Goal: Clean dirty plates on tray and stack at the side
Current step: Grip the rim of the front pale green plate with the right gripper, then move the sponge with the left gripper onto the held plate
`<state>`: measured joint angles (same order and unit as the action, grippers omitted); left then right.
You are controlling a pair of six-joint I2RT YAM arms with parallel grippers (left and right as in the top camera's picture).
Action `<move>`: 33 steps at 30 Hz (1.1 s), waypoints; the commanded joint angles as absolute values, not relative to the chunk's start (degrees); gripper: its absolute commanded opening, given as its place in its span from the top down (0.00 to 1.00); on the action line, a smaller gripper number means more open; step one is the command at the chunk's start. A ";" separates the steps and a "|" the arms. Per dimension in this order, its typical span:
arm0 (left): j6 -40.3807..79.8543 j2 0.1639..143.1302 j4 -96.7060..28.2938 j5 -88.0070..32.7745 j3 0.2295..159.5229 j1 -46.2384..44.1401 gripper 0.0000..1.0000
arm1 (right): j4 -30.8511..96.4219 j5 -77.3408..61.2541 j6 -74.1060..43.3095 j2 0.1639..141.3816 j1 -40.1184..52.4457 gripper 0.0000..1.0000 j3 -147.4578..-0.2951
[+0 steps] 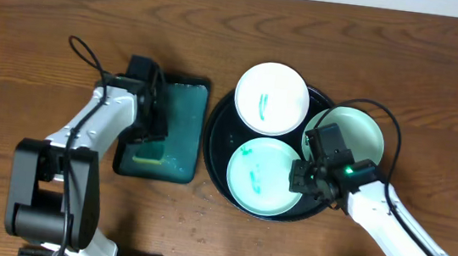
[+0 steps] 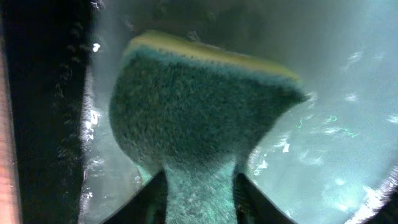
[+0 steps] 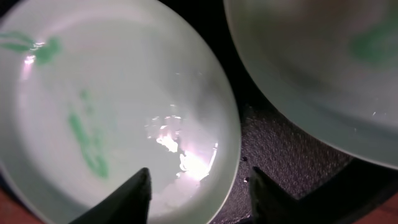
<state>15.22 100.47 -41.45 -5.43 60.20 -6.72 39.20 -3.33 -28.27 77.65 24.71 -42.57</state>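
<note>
- Left gripper (image 2: 198,183) is clamping the sponge (image 2: 199,106). The green scrubby side is facing the wrist cam, and the sponge is getting squeezed into a narrow waist between the two fingers (image 2: 155,186), with the yellow layer showing along the far edge.
- That's all hanging over the green tray (image 1: 182,106), which is looking wet and streaky in the left wrist view.
- Right gripper (image 3: 199,180) is sitting with its jaws apart and gripping nothing. The rim of the near plate (image 1: 264,178) is passing between the two fingertips, on that plate's right side.
- All three plates are lying on the black tray (image 1: 218,135). The near plate is lying flat with teal smears on it, and the far plate (image 1: 271,98) is also showing a teal squiggle.
- The right-hand plate (image 1: 357,129) is looking pale aqua and is partly hiding under the right arm.
- Edges: the far plate and the right-hand plate are both poking out past the black tray's rim.
- The green tray is sitting just beside the black tray on its left, and I can't tell if they're touching.
- Room to move: the wooden table (image 1: 34,39) is stretching out wide to the left of the left arm and to the right of the black tray.
- So the sponge is staying well apart from the plates, one tray over to their left.
</note>
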 commanded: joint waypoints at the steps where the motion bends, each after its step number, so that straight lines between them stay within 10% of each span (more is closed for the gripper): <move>1: 15.05 102.74 -40.75 -5.30 58.46 -7.66 0.78 | 38.11 -3.68 -27.86 79.18 24.43 0.45 -42.19; 4: 15.05 103.85 -40.62 -3.84 58.43 -7.68 0.92 | 37.47 -5.23 -24.53 80.47 24.45 0.39 -42.19; 18: 15.05 95.15 -48.25 -3.70 62.46 -7.70 0.92 | 34.22 -4.99 -23.66 85.41 24.43 0.34 -42.19; 29: 15.27 83.83 -51.11 -14.87 62.50 -8.97 0.93 | 28.47 -5.98 -27.05 95.04 24.43 0.98 -42.19; 33: 18.24 84.18 -50.46 -16.25 62.48 -11.92 0.93 | 28.91 -4.62 -29.50 95.46 24.03 0.99 -42.22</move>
<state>15.75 84.20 -50.78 -12.60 60.90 -9.87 29.39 -5.08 -26.50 91.13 23.79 -43.83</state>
